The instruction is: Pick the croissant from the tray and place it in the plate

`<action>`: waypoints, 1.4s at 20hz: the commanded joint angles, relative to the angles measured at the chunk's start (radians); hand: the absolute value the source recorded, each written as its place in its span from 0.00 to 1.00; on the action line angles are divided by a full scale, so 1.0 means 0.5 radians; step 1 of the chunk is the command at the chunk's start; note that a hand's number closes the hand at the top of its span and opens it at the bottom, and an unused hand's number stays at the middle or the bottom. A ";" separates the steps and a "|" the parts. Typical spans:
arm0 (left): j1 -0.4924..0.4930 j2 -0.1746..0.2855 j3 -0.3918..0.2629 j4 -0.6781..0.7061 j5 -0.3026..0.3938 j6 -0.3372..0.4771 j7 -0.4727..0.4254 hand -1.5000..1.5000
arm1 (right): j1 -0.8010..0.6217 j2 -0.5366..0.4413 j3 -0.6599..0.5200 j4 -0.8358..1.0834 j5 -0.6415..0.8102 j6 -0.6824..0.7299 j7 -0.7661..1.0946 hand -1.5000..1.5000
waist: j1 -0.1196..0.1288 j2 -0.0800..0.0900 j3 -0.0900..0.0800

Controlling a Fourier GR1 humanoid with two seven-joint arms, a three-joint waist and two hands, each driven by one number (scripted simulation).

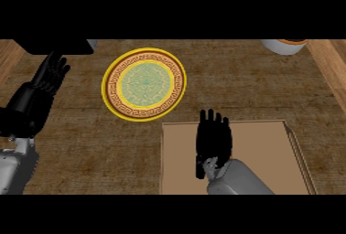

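- Plate point(144, 84): on bench point(81, 151), nothing on it; placing not done.
- Tray point(270, 155): near the plate, toward the near edge.
- Croissant: not visible; possibly hidden under the right hand.
- Right hand point(213, 137): over the tray's left part, fingers straight, nothing seen held.
- Left hand point(47, 75): resting at left edge, fingers open.
- Room: short, unobstructed path from tray to plate; white pot point(287, 45) well apart.

Right robot hand point(213, 139) flat over tray point(270, 155); plate point(144, 84) nearby; left robot hand point(49, 75) resting.
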 commanded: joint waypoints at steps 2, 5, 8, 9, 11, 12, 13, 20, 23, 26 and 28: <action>-0.033 -0.067 -0.049 -0.021 -0.070 0.052 0.028 0.50 | 0.065 0.071 -0.025 0.024 0.109 0.181 0.383 0.00 | -0.006 0.001 0.001; -0.083 -0.035 0.019 0.072 -0.029 -0.014 0.029 0.50 | 0.012 0.099 -0.165 0.111 0.101 0.213 0.285 0.00 | 0.002 0.008 0.001; 0.031 -0.046 -0.003 -0.130 -0.048 0.011 0.099 0.50 | 0.220 0.028 -0.146 -0.075 0.128 0.255 0.256 0.00 | 0.007 -0.002 0.002; -0.014 -0.083 -0.011 -0.037 -0.069 0.005 0.049 0.50 | 0.171 0.060 -0.159 0.034 0.133 0.265 0.186 0.00 | 0.007 0.004 0.002; 0.002 0.010 0.080 0.016 -0.040 -0.092 -0.033 0.50 | 0.261 0.059 -0.170 0.086 0.162 0.188 0.122 0.00 | 0.007 0.007 0.001; 0.061 -0.082 0.044 -0.003 -0.061 -0.032 -0.052 0.50 | 0.293 0.088 -0.136 -0.041 0.179 0.294 0.208 0.00 | 0.004 0.003 0.001; -0.003 -0.121 -0.011 -0.024 -0.115 0.012 0.012 0.50 | 0.227 0.033 -0.259 0.002 0.155 0.297 0.115 0.00 | 0.004 0.005 0.002; -0.093 -0.105 0.031 0.045 -0.126 -0.032 0.035 0.50 | 0.228 0.100 -0.246 0.367 0.363 0.153 0.057 0.00 | 0.013 0.010 0.002; -0.020 -0.078 0.084 -0.106 -0.091 -0.099 0.154 0.50 | 0.223 0.016 -0.282 0.292 0.429 -0.080 -0.302 1.00 | 0.020 0.004 0.003; -0.116 -0.152 0.062 0.027 -0.152 -0.043 0.067 0.50 | 0.196 -0.016 -0.184 0.225 0.615 -0.106 -0.259 1.00 | 0.008 0.005 0.002; -0.070 -0.119 0.112 0.070 -0.123 -0.120 -0.012 0.50 | 0.104 -0.011 -0.211 0.308 0.676 -0.158 -0.313 1.00 | 0.016 0.007 0.002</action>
